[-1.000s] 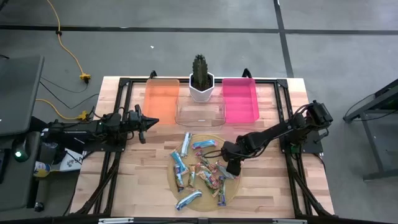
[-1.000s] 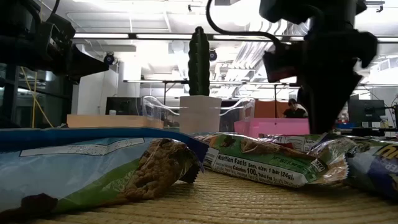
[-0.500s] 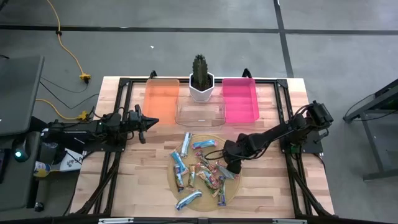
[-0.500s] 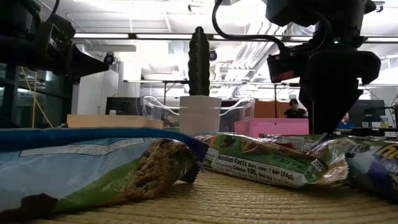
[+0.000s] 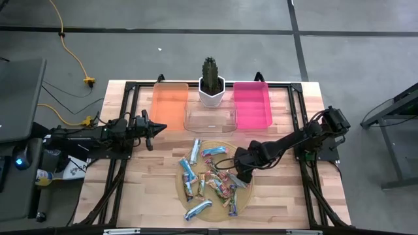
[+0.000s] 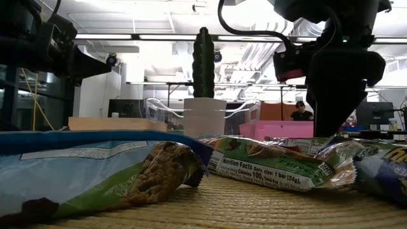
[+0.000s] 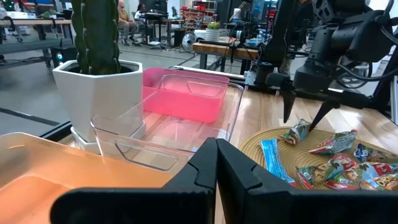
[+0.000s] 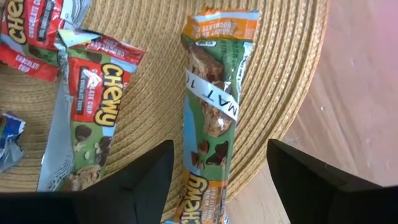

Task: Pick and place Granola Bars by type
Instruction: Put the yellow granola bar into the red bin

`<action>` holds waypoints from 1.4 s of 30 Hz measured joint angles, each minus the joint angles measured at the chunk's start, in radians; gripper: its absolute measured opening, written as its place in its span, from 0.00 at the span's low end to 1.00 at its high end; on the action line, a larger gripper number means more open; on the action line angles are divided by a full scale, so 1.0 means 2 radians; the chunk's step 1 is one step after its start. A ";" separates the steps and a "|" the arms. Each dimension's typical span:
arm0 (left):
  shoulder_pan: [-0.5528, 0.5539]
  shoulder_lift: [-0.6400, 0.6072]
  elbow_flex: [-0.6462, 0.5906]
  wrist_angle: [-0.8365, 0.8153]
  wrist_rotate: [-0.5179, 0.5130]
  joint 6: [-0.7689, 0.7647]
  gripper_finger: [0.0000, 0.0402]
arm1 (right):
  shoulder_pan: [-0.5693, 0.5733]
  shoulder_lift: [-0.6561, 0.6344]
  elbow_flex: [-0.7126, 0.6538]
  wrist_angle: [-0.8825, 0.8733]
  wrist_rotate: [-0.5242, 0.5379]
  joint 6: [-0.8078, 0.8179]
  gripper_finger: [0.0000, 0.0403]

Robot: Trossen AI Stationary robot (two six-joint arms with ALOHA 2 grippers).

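Read "CHEWY" on the wrappers of the granola bars; "Nutrition Facts" and "Calories 100" on one bar in the low view. Bars heaped on a round woven mat at desk centre front. Right gripper above the mat's right edge, jaws wide apart, straddling an orange-ended bar, gripping nothing. Left gripper beside the orange bin, jaws together, empty. Behind the mat: clear bin, pink bin, potted cactus.

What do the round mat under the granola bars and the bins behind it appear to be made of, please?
The round mat looks like woven straw or similar fibre: tan, ribbed concentric coils, matte. The orange bin, clear bin and pink bin look like glossy, translucent moulded plastic, since things show through their walls.
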 joint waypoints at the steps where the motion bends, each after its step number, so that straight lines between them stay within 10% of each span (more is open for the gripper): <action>1: 0.000 0.000 0.000 0.000 0.000 0.000 0.00 | 0.000 0.000 0.000 0.000 0.002 0.000 0.61; 34: 0.000 0.000 0.000 0.000 0.000 0.000 0.00 | 0.015 0.041 0.002 0.034 0.023 0.012 0.60; 42: 0.000 0.000 0.000 0.000 0.000 0.000 0.00 | 0.015 0.041 0.001 0.027 0.022 0.012 0.47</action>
